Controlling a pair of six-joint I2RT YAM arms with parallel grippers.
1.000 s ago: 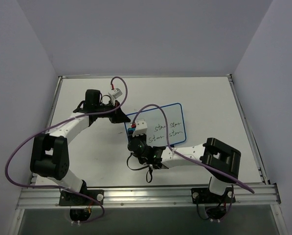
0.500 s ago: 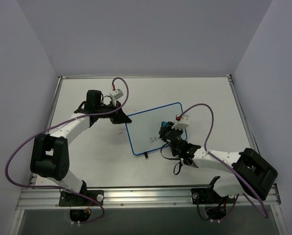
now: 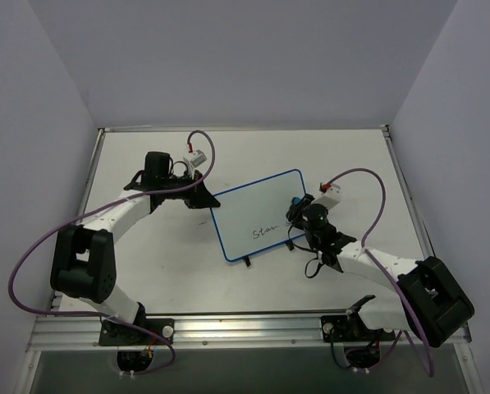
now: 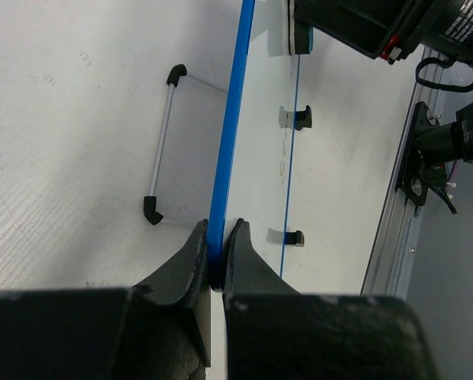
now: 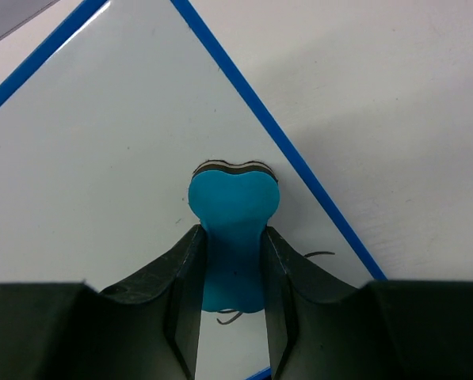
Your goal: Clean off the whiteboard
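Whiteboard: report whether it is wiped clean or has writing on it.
Not clean: the whiteboard bears one black handwritten word near its near edge; a few leftover black strokes remain beside the eraser.

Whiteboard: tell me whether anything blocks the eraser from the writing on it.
Nothing visible does. The right gripper holds the blue eraser on the whiteboard near its right rim, and nothing lies between it and the handwriting. The left gripper clamps the opposite rim, clear of that path.
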